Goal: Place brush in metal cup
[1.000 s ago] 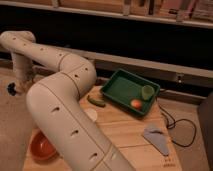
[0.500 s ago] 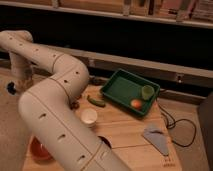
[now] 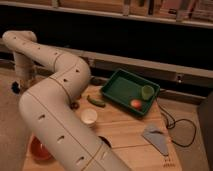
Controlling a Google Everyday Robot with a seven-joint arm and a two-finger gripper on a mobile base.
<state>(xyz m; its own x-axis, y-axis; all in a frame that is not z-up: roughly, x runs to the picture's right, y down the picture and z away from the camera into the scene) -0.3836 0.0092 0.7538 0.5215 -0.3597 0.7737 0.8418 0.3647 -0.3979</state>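
Observation:
My pale arm fills the left half of the camera view, bending over the wooden table. My gripper is out of view, hidden behind the arm. I see no brush and no metal cup; the arm covers the table's left side. A small dark shape peeks out at the arm's edge, and another lies lower down. I cannot tell what either is.
A white cup stands mid-table beside the arm. A green cucumber-like stick lies behind it. A green tray at the back holds a light green cup and an orange ball. A grey cloth lies right, an orange bowl front left.
The arm has swung leftward off the table's middle, uncovering the white cup and more of the wood. The tray, cloth and stick have not moved.

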